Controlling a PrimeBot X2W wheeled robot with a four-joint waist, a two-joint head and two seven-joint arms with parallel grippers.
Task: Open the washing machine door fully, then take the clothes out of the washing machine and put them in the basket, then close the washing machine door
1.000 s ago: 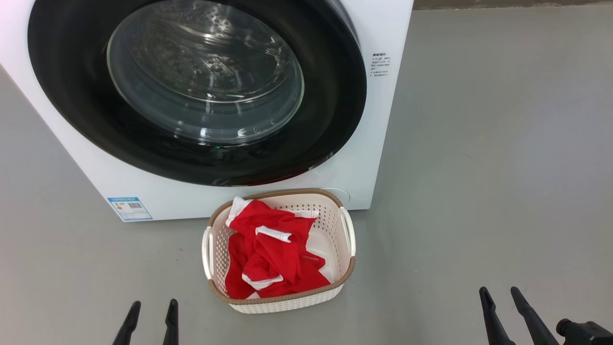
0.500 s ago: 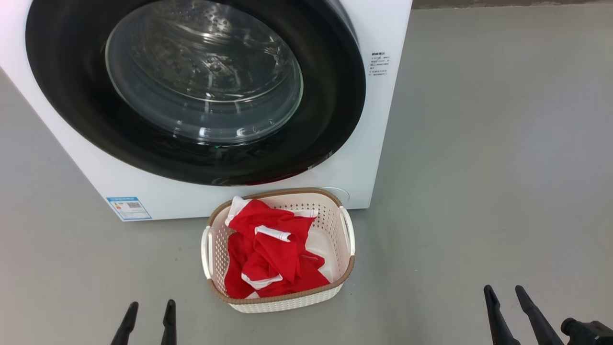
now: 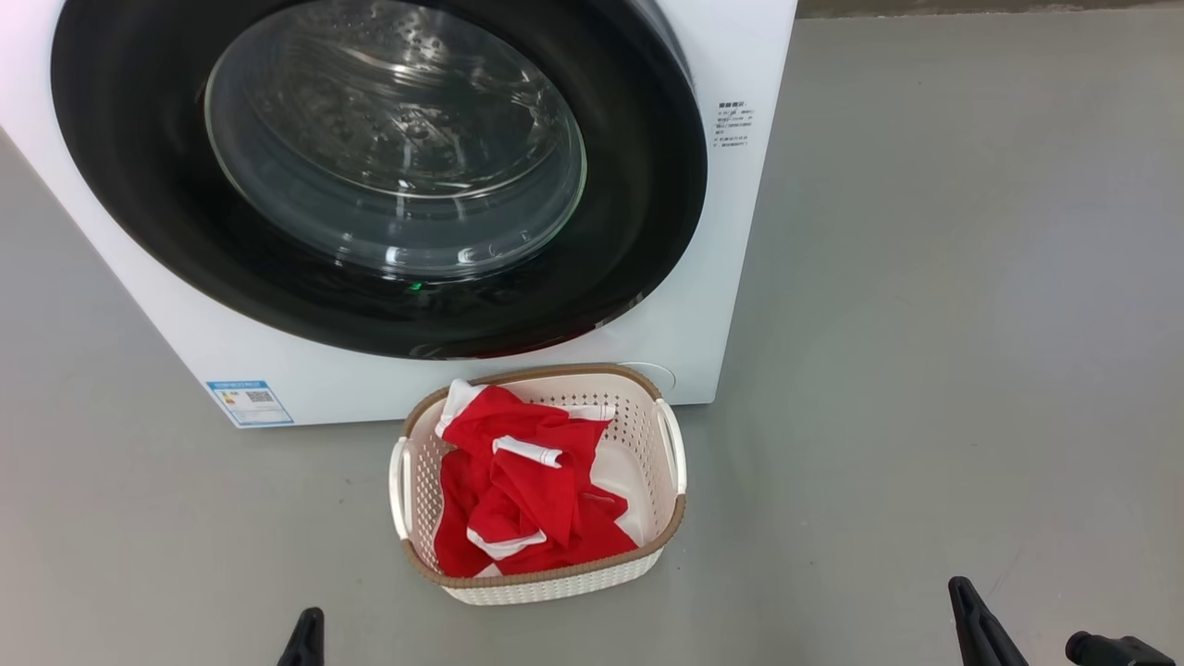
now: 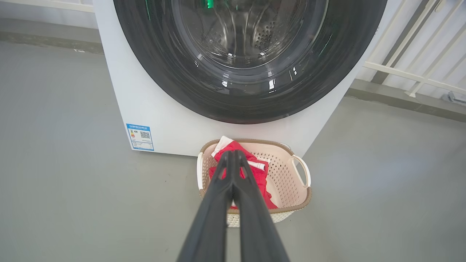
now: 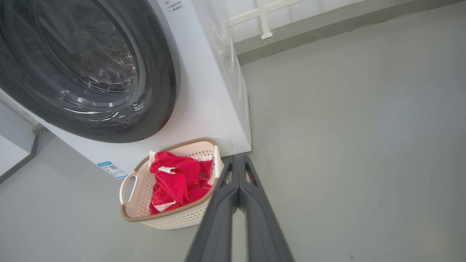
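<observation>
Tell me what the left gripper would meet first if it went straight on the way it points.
Probably the red clothes in the basket: in the left wrist view the shut left gripper lines up with them. Depth is unclear; it could instead reach the washing machine front.

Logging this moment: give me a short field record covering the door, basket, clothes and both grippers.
Door: large round black-rimmed glass washing machine door, looks shut against the white boxy front-loading washing machine
Basket: cream perforated plastic basket with brown rim, on the grey floor right in front of the machine
Clothes: bright red garments with white trim, bunched inside the basket
Grippers: left gripper shut, empty; right gripper shut, empty, both apart from the basket
Task state: all steps look done
</observation>
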